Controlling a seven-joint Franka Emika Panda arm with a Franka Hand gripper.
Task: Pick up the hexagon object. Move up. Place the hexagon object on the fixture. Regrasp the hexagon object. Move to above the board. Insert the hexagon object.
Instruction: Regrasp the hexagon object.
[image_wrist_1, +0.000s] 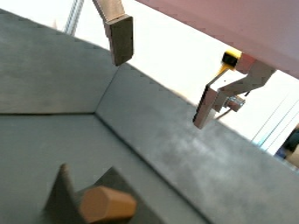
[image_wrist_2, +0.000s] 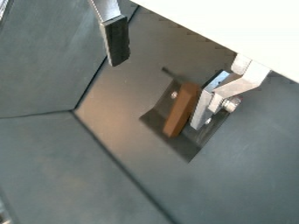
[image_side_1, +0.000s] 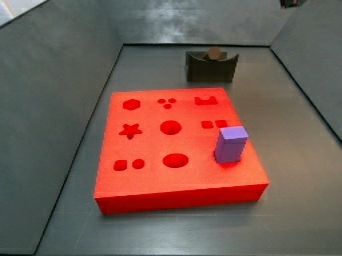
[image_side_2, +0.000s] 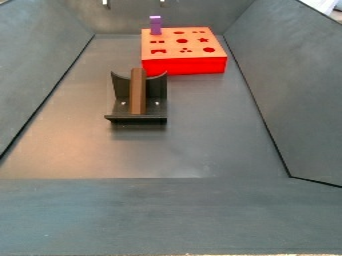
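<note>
1. Now we see the gripper (image_wrist_2: 163, 66) high above the table (image_side_2: 201, 150), its two fingers (image_wrist_2: 115, 42) wide apart and holding nothing.
2. We find the brown peg (image_wrist_2: 180, 108) resting in the fixture (image_side_2: 135, 100), below the gripper.
3. We see the peg's end (image_wrist_1: 107, 204) sticking out of the notch in a wrist view.
4. We see the red board (image_side_1: 154, 150) well apart from the fixture, with a purple block (image_side_1: 231, 143) standing on it.
</note>
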